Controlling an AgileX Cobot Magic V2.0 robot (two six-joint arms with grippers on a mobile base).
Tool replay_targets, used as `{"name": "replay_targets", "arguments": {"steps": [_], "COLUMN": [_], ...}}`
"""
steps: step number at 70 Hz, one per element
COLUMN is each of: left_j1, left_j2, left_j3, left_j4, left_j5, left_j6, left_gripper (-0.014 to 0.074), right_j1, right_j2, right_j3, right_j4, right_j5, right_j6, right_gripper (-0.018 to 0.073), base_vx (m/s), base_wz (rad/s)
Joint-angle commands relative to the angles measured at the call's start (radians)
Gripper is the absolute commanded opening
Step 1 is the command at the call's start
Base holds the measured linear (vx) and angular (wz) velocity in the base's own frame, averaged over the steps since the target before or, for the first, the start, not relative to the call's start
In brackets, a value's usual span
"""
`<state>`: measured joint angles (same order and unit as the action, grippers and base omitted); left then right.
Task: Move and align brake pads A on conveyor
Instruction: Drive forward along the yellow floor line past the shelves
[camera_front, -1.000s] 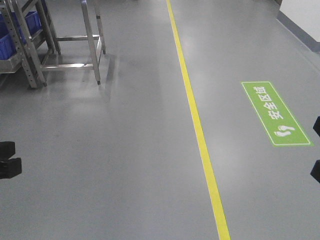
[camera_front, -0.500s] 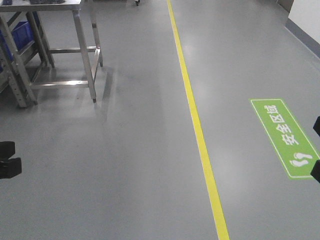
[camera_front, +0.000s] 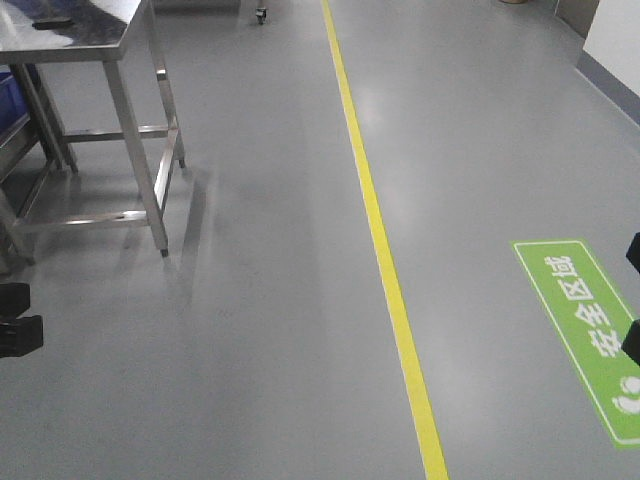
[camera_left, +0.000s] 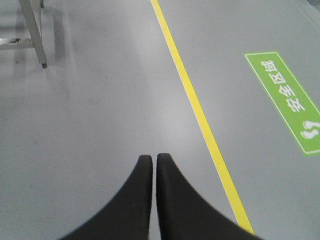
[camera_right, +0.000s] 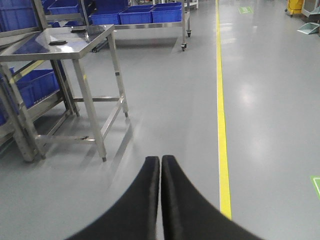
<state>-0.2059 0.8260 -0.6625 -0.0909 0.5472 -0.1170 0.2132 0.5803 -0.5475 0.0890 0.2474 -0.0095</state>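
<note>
Brake pads A and the conveyor were not in view. The steel desk (camera_front: 100, 25) and green floor marking (camera_front: 585, 330) had slid down-frame, so the base was judged in transit. Both the left pincer (camera_left: 151, 160) and right pincer (camera_right: 160, 161) were together and empty. Small dark items (camera_right: 60, 42) on the desk were possibly pads.

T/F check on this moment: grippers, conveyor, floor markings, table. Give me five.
1. The left gripper and right gripper are both shut and empty. True.
2. The conveyor is in view. False: no view shows it, only floor and furniture.
3. A yellow line runs along the floor. True.
4. In the front view the green sign lies left of the line. False: it lies to the right.
5. The steel table has a bare top. False: small dark items lie on it, too small to identify.
</note>
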Motion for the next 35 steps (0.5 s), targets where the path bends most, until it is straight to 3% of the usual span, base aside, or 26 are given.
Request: {"name": "replay_targets", "arguments": {"steps": [1, 35], "left_j1": [-0.004, -0.004], "left_j2": [-0.004, -0.004], "left_j3": [-0.025, -0.025], "left_j4": [-0.005, -0.005], "left_j5": [-0.060, -0.060], "left_j6": [0.001, 0.001], "left_gripper": [-0.0008, -0.0008], "right_j1": [-0.004, -0.004], "right_j2": [0.002, 0.002], "right_j3": [-0.028, -0.028], "right_j4": [-0.004, -0.004], "right_j5": [-0.074, -0.074], "right_j6": [-0.007, -0.007], "right_gripper": [-0.0009, -0.0009], "base_vx": [0.59, 0.58], "base_wz": [-0.03, -0.05]}}
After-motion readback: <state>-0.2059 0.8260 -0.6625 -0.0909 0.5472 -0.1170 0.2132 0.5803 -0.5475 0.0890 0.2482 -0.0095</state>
